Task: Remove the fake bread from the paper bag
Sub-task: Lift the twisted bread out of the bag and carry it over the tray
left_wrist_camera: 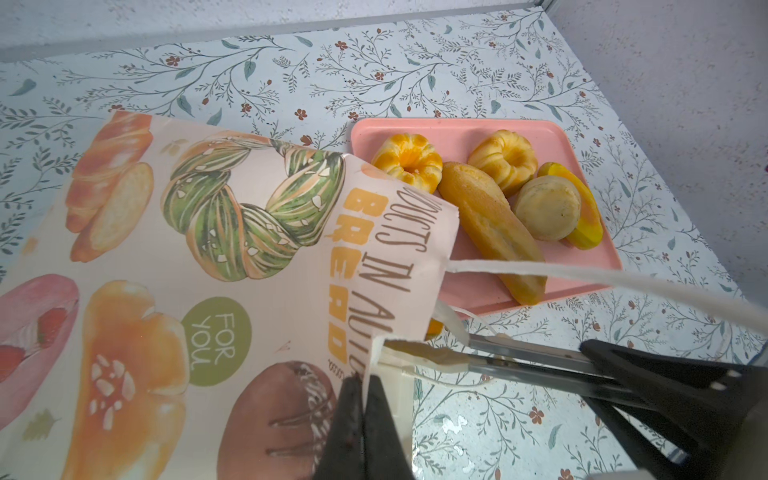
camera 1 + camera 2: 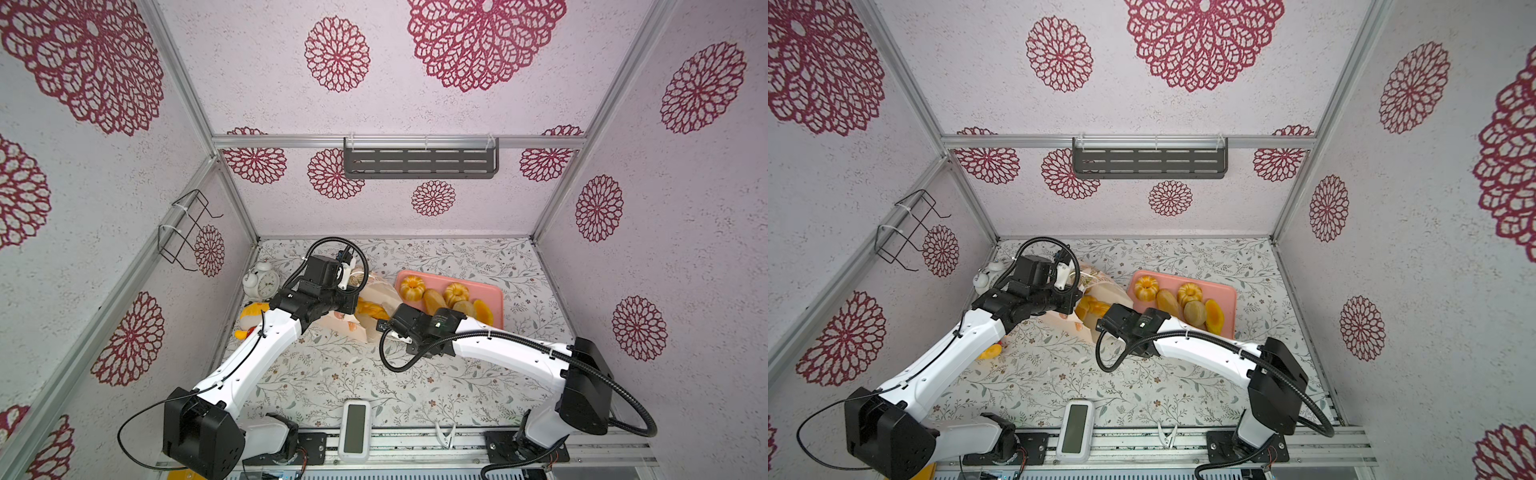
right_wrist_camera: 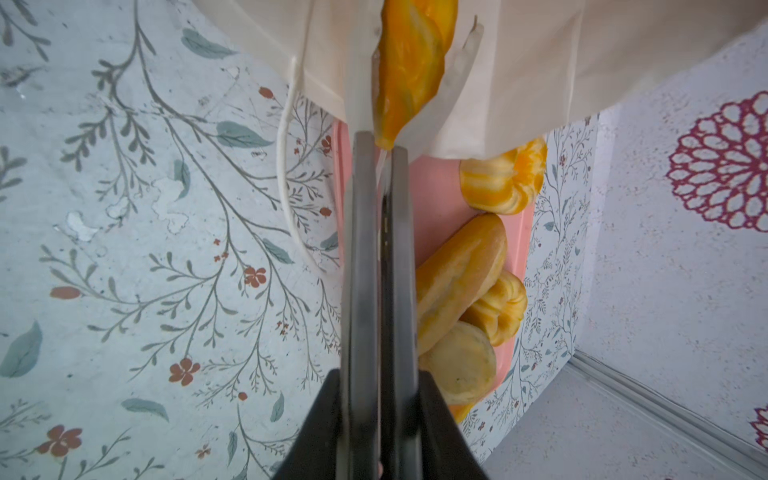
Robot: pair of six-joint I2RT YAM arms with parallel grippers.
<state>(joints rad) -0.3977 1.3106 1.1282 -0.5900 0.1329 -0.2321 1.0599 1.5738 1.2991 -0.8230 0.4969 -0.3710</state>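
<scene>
Two robot arms reach over a floral-patterned table. The paper bag, cream with printed pastries, lies tipped over near the middle of the table's far edge. Its mouth is turned towards a pink tray, which sits just beside it, towards the far right corner.

Five pieces of fake bread are already out of the bag and lie crowded together on the tray. They are a fluted ring bun, a second ring bun, a long loaf, a round bun and a yellow-orange roll.

The left gripper is closed tight, pinching the rim of the bag at its mouth and holding that edge up. The right gripper is at the bag's mouth. Its two fingers are almost together, nipping the thin pointed tip of an orange twisted roll. Most of this roll is still inside the mouth, with paper on both sides of it.

The task looks well along, with five breads out and a sixth gripped but not yet clear of the bag. What seems left is to draw that roll free and set it down, probably on the tray. The bag's inside is hidden, so whether more bread remains cannot be told.
</scene>
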